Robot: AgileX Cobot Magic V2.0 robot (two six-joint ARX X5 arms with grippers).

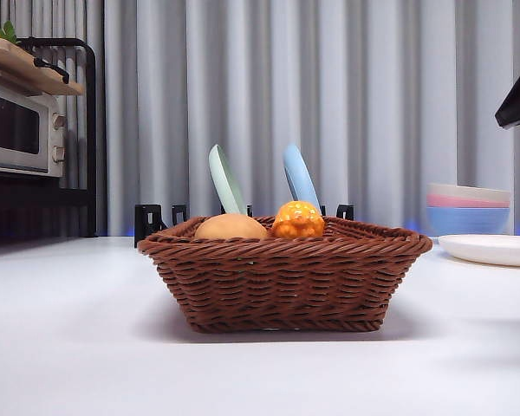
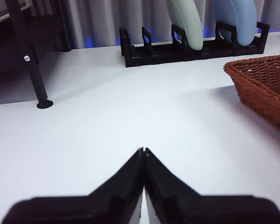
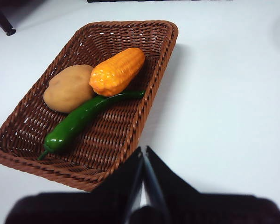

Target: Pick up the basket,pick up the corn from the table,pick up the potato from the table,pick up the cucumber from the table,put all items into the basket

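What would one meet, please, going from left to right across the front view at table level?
Microwave oven → basket, holding the potato and then the corn → stacked bowls → white plate.

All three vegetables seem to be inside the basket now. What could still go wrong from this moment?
The right claw, shut, hangs well to the right of the basket, higher than its rim; a careless move might snag and drag it. The corn leans on the potato and the cucumber, so a jolt could roll it.
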